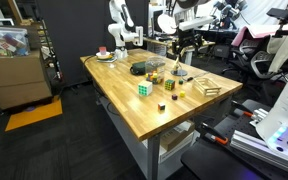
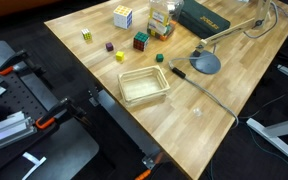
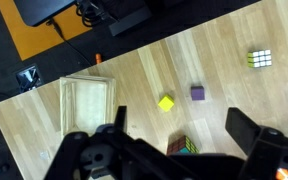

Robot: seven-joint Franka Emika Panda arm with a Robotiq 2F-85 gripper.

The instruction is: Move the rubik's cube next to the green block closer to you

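The tool (image 3: 177, 120) was positioned above the bench (image 2: 244, 80), with its fingers (image 3: 119, 118) spread wide apart and nothing clamped between them.

In the wrist view, the rubik's cube (image 3: 182, 146) was seen at 6 o'clock of the frame. It lay between the lines of the two fingers and was partly hidden by the tool body.

In an exterior view, the rubik's cube (image 2: 141, 42) was seen resting on the bench. The green block (image 2: 160, 57) lay just beside it at 4 o'clock; contact between the two could not be determined.

The following items were located relative to the rubik's cube:
- A yellow block (image 2: 121, 57) at 8 o'clock.
- A purple block (image 2: 109, 45) at 9 o'clock.
- A larger cube (image 2: 122, 16) at 11 o'clock.
- A wooden tray (image 2: 122, 88) at 6 o'clock, near the bench edge.
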